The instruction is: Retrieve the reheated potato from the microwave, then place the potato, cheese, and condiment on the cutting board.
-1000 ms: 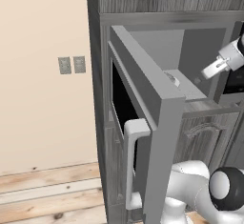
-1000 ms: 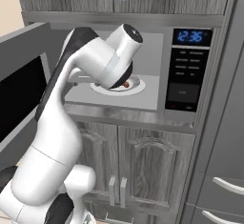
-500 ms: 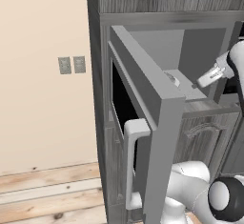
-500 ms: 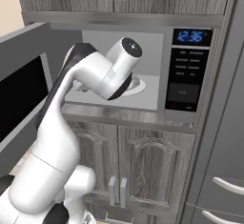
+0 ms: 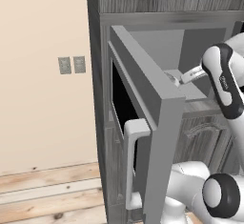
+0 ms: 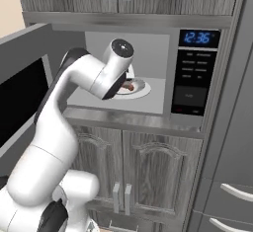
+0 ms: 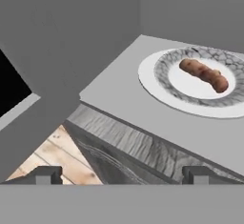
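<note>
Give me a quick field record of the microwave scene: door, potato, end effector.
microwave door: swung open to the left
microwave: cavity exposed, clock lit
potato: lying on the plate inside the cavity
plate: white, patterned rim, on the cavity floor
end effector: open, empty, at the cavity mouth, short of the potato
potato retrieved: not yet

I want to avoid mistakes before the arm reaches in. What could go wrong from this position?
1. The open gripper sits at the microwave opening, low near the front ledge; a flat advance could strike the sill.
2. The potato lies on a plate; a clumsy grasp may push or tip the plate.
3. The open door stands close beside the arm and may be bumped on withdrawal.
</note>
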